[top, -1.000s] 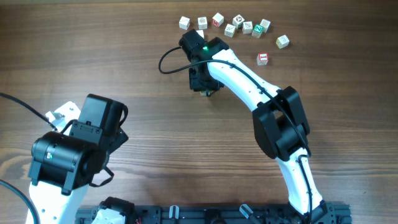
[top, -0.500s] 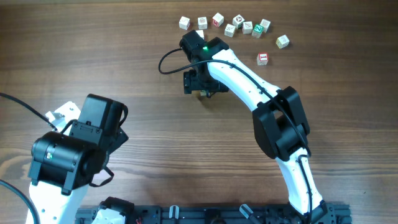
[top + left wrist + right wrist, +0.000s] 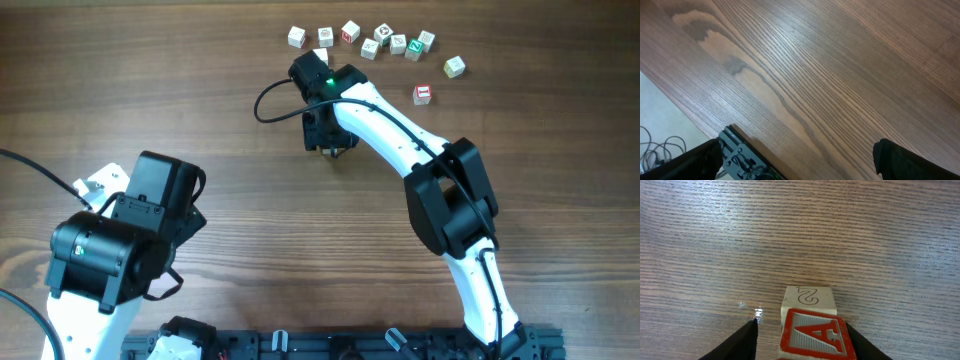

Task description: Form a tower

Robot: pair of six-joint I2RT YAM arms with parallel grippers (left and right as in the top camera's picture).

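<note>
At the near left of the wooden table [image 3: 200, 80], the left arm [image 3: 110, 250] is poised above the wood grain, its left gripper [image 3: 797, 147] spread wide and holding nothing. Toward the middle, the right gripper [image 3: 325, 135] points straight down at the table and, seen from overhead, hides what lies beneath it. Its wrist camera shows the tower [image 3: 810, 320] there, between the two black fingers [image 3: 742, 342]. The red-framed A cube [image 3: 815, 337] is nearest the lens and overlaps the pale 2 cube [image 3: 807, 296], which stands on the table. Whether the A cube rests on the other or sits only in front of it cannot be told. The jaws are drawn in close on both sides of the A cube, with a strip of table showing between it and one finger; whether they pinch it cannot be told. Beyond the gripper, toward the far edge, loose cubes [image 3: 383, 34] lie in a ragged row, with a red-faced cube [image 3: 422, 94] apart on the near side. The white right arm [image 3: 450, 200] sweeps back to the near right.
</note>
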